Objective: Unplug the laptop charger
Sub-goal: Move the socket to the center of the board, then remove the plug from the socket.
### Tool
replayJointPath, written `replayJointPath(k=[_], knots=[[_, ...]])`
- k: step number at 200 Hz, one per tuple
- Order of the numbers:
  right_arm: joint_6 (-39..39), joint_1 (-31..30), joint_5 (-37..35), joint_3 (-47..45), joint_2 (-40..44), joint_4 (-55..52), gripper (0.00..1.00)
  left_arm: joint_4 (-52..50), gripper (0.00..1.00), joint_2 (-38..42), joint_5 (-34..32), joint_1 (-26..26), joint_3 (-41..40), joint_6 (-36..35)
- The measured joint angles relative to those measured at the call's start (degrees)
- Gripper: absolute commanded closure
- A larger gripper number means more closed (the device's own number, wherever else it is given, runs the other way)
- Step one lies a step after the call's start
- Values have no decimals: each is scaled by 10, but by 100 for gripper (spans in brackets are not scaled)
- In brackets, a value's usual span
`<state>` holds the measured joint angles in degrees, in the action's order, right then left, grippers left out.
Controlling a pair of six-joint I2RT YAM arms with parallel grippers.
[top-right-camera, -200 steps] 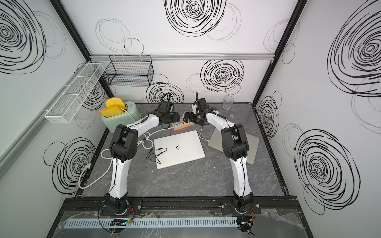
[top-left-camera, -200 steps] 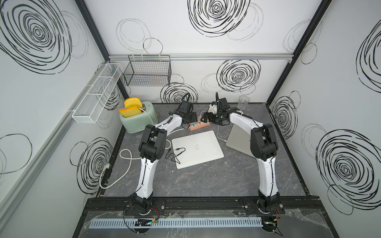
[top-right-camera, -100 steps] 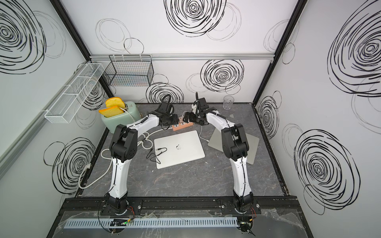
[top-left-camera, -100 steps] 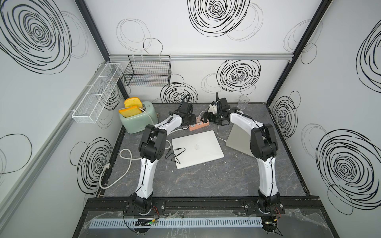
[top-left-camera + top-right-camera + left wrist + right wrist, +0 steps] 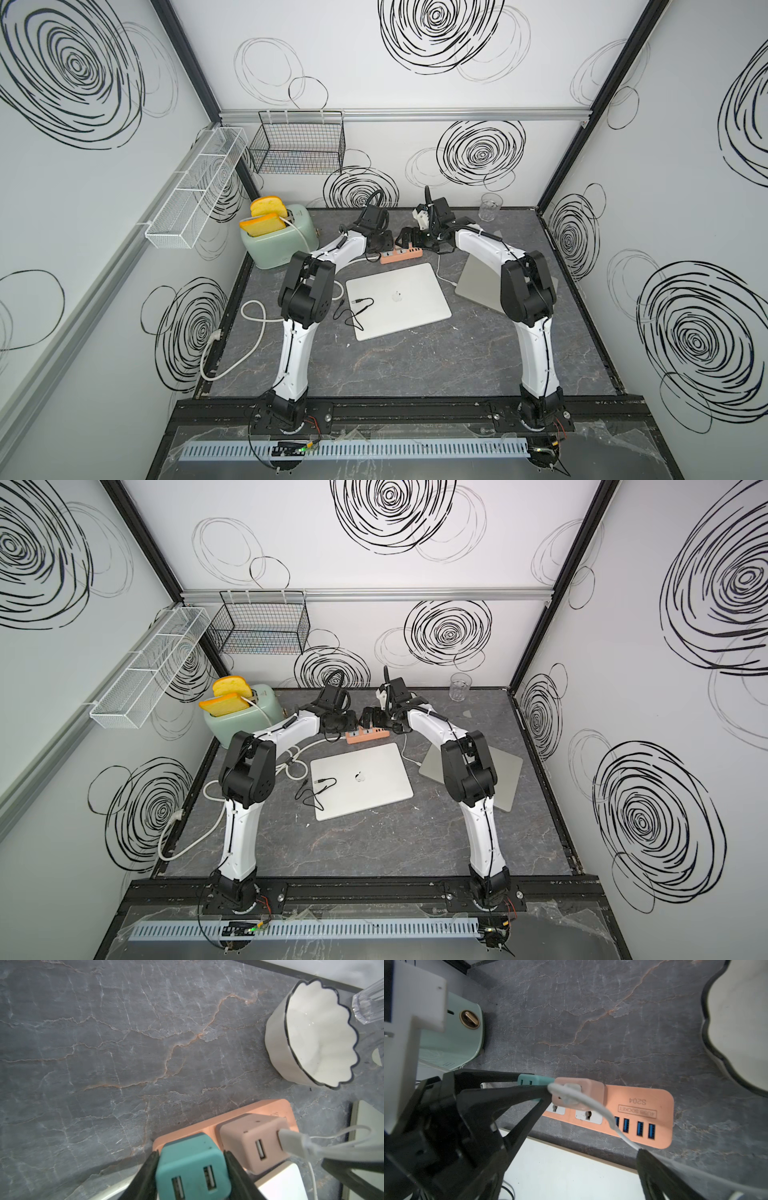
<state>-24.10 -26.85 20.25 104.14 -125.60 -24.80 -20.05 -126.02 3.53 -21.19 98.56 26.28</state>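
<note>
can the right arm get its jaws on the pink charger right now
Probably yes, though tight. The right gripper has its jaws open beside the pink charger. The left gripper, jaws clamped on the neighbouring teal charger, crowds one side, and the white cable trails off another.

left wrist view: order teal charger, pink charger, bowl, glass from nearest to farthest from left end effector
1. teal charger, between the fingers of the left end effector
2. pink charger, beside it
3. bowl, across the table
4. glass, beyond the bowl

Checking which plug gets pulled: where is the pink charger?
In the left wrist view, the pink charger is plugged into the peach power strip, beside the teal charger, behind the silver MacBook.
</note>
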Motion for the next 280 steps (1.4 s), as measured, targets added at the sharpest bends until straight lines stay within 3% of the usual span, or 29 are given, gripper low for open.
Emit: replayJointPath(k=[75, 163, 280], knots=[[0, 17, -19, -116, 36, 4, 0, 9, 65, 65, -10, -1, -94, -22], [-1, 26, -36, -49, 2, 17, 1, 17, 65, 74, -14, -5, -108, -25], [70, -2, -142, -16, -46, -39, 1, 17, 65, 74, -15, -6, -109, -24]])
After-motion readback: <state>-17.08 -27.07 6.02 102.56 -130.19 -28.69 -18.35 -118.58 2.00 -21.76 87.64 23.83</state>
